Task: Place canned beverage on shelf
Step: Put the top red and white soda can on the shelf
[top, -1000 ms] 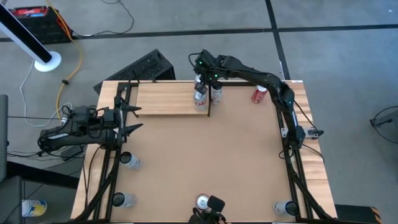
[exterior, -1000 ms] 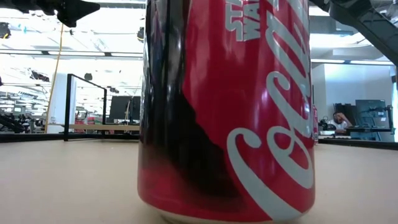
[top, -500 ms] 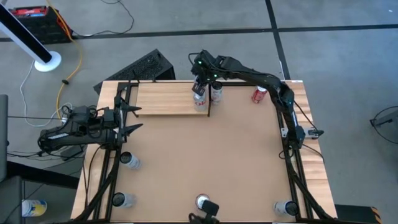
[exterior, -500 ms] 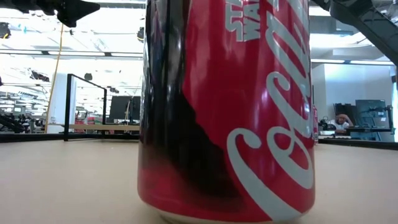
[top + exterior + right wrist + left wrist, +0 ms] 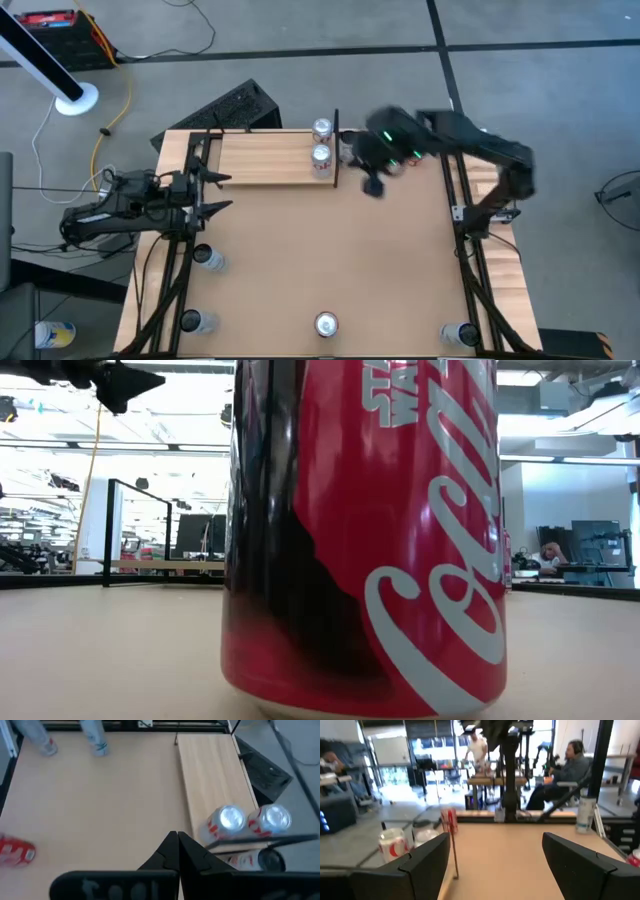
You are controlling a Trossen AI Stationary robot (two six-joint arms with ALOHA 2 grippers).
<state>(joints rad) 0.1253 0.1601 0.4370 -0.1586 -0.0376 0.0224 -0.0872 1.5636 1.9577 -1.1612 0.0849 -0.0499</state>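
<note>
Two cans (image 5: pixel 321 142) stand on the shelf (image 5: pixel 265 158). My right hand (image 5: pixel 374 184), pinched shut and empty, hangs beside it; I'd steer toward the red can (image 5: pixel 16 851) standing on the bench (image 5: pixel 320 250), opening early. Left hand (image 5: pixel 207 192) waits wide.

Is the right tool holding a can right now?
No, the right tool is shut on nothing, pulled back over the bare table, while two cans stand on the shelf.
</note>
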